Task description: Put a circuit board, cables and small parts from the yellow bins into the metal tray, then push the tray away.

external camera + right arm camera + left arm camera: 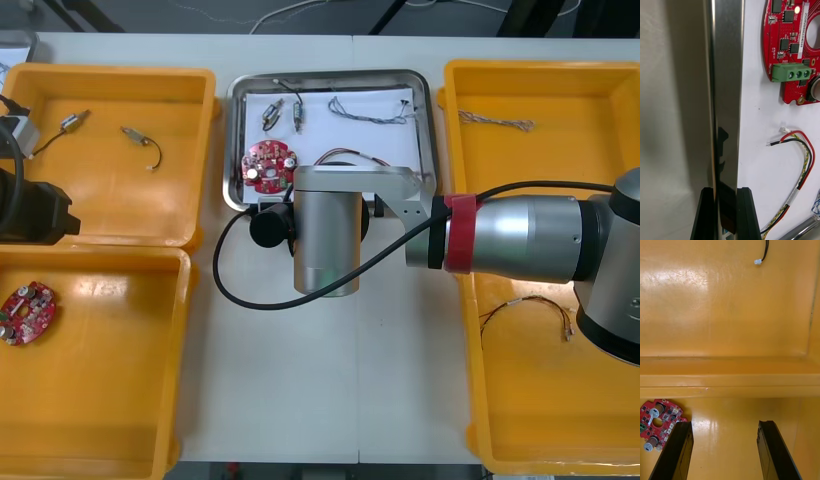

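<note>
Shiny metal tray [330,74] sits by the tabletop's far edge. It already holds a red board [268,166], cables [370,115] and small metal parts [272,117]. The right pincer [726,191] is clenched on the tray's near rim. I think only the push is left. The left pincer [724,423] hangs released over the yellow bins [110,72] at the left edge.
</note>
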